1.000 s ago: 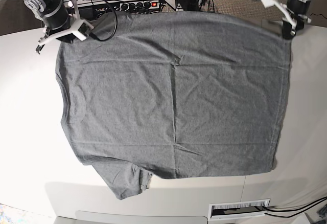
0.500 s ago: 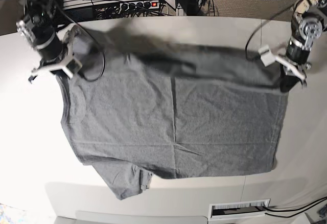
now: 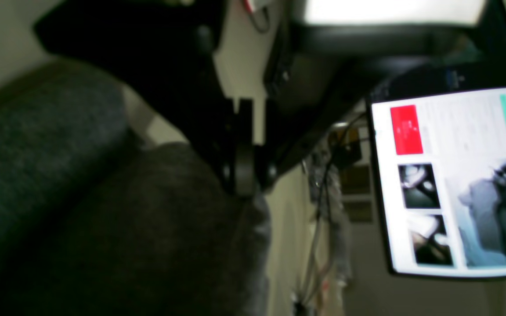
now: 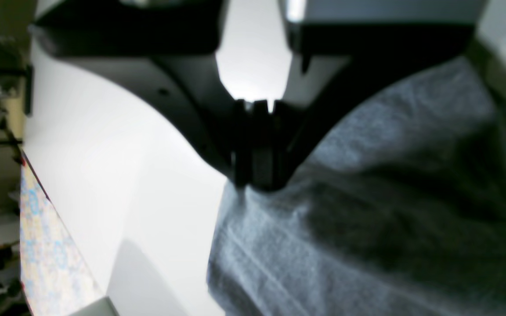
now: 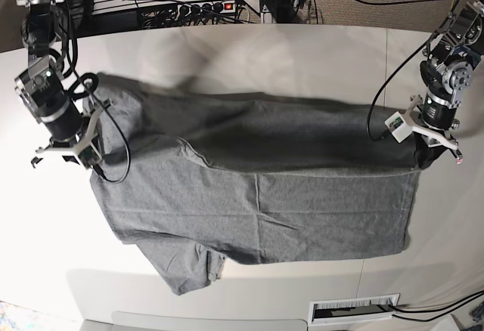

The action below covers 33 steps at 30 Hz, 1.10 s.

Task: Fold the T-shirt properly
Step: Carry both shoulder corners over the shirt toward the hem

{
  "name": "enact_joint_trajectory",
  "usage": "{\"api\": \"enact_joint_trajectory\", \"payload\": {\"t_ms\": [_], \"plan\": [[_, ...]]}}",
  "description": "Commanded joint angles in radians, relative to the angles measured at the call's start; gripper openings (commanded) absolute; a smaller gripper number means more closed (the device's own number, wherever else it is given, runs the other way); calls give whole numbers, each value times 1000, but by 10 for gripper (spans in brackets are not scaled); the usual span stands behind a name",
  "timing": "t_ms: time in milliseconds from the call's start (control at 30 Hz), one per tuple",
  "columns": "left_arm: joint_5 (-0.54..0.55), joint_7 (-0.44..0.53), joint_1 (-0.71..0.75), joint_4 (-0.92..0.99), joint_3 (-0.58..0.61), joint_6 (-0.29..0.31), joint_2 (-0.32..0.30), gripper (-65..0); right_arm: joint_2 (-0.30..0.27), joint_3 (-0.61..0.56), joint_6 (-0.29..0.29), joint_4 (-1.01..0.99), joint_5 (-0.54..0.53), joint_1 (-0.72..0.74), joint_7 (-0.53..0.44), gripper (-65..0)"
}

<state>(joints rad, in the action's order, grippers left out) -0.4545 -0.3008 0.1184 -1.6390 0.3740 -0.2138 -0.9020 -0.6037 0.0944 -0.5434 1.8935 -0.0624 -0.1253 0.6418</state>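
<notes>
The heather-grey T-shirt [image 5: 257, 210] lies on the white table [image 5: 302, 51]. Its far edge is lifted and drawn over the body toward the near side, making a sagging fold across the middle. My right gripper [image 5: 83, 159], on the base view's left, is shut on the shirt's corner; the right wrist view shows its tips [image 4: 257, 180] pinching grey cloth [image 4: 367, 228]. My left gripper [image 5: 428, 157], on the base view's right, is shut on the other corner; the left wrist view shows its tips [image 3: 240, 188] closed on the cloth [image 3: 103, 245]. A sleeve [image 5: 193, 267] sticks out at the near left.
A power strip and cables [image 5: 204, 6] lie behind the table's far edge. A slot plate [image 5: 354, 310] sits at the table's near edge. A lit monitor [image 3: 455, 184] shows in the left wrist view. The table edge and a patterned floor [image 4: 46, 245] show in the right wrist view.
Both grippers have moved from the far edge toward the near side, carrying the shirt's far corners. The far part of the shirt now folds over the body, baring the table behind.
</notes>
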Motion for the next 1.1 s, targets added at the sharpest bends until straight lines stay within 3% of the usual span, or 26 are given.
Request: {"api": "enact_joint_trajectory", "payload": {"t_ms": [0,233,433,600,667,733,800,900,1067], "plan": [[-8,19,-16,1,-11,-25,-19,-650,-19,-10,16,-7,-1,34,-23,-650],[14,67,-49,86,-11,-25,40,-650,-19,-137,17,-163,48,179,-33,-650],[26,93,-111,170,-10,-25,78,-650,-12,-159,17,-233,48,253,-43,-650],[113,92,-157,204,-11,-24,95,-650,28,-159,17,-286,76,270,-73,-650],[123,92,-164,204,-10,-22,96,-650,47,-159,17,-306,128,277,-78,-556],[127,92,-164,204,-11,-21,96,-571,63,-158,20,-313,187,281,-79,-434],[127,92,-163,204,-10,-21,97,-536,75,-158,105,-314,225,281,-78,-413],[143,88,-163,204,-10,-21,101,-537,89,-158,265,-314,268,282,-71,-413],[201,88,-160,204,-10,66,101,-537,97,-159,283,-314,238,283,-2,-414]]}}
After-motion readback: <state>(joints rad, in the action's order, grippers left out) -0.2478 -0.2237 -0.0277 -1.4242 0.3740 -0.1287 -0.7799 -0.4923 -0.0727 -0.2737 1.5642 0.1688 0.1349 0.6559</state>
